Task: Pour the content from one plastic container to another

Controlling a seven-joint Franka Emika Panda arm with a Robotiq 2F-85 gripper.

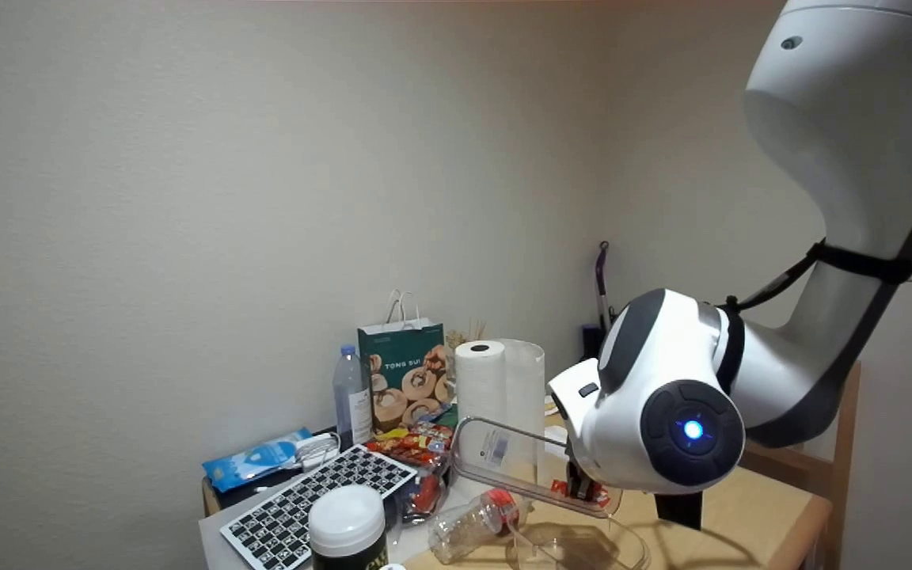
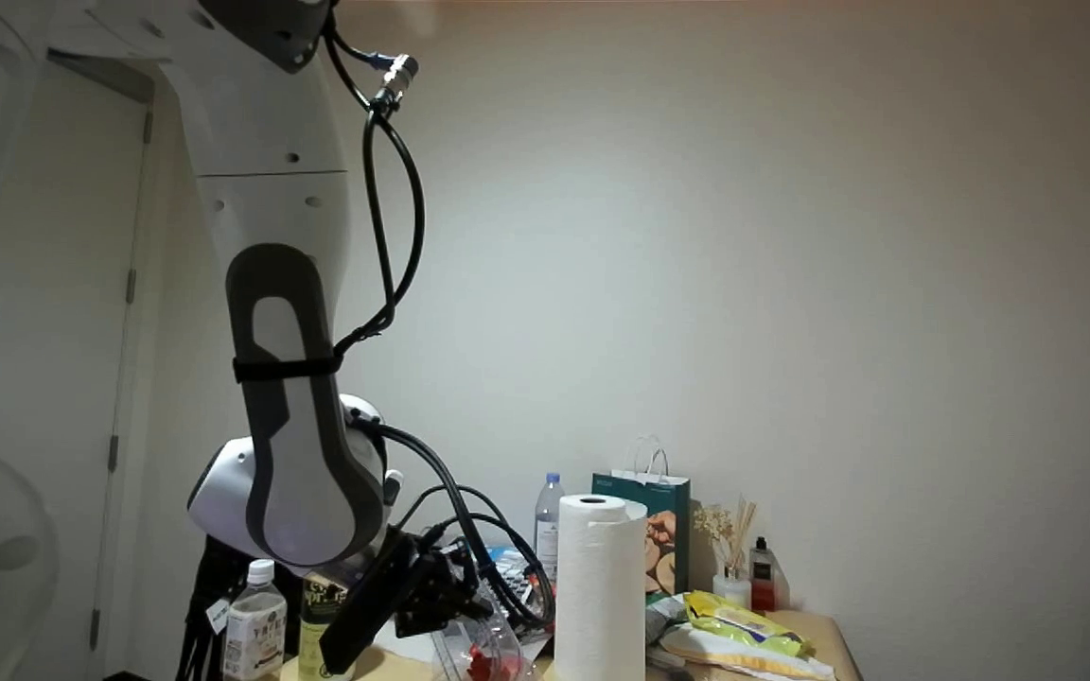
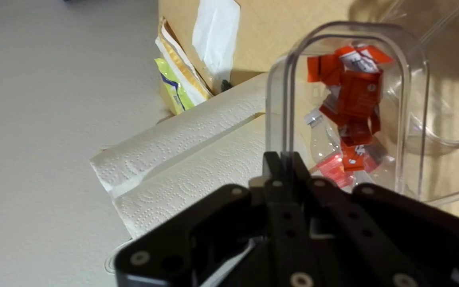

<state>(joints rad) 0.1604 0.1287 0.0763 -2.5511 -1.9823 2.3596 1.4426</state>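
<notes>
A clear boxy plastic container [image 1: 472, 455] is held tilted above the table. It also shows in an exterior view [image 2: 455, 653] and in the wrist view [image 3: 291, 99]. Red packets [image 3: 359, 93] lie inside it. My gripper [image 3: 285, 159] is shut on the container's side wall at the rim; in an exterior view the gripper [image 1: 580, 484] partly hides the packets. A second clear plastic container [image 1: 640, 558] stands on the table below the held one. In the wrist view its curved rim [image 3: 456, 140] shows at the right; whether anything is in it I cannot tell.
A paper towel roll [image 1: 480, 384] stands close behind the held container, and beside the gripper in the wrist view [image 3: 197, 163]. A clear bottle with a red label [image 1: 464, 530] lies on the table. A white-lidded jar [image 1: 347, 518], a checkered board [image 1: 317, 507] and snack bags [image 1: 416, 443] are nearby.
</notes>
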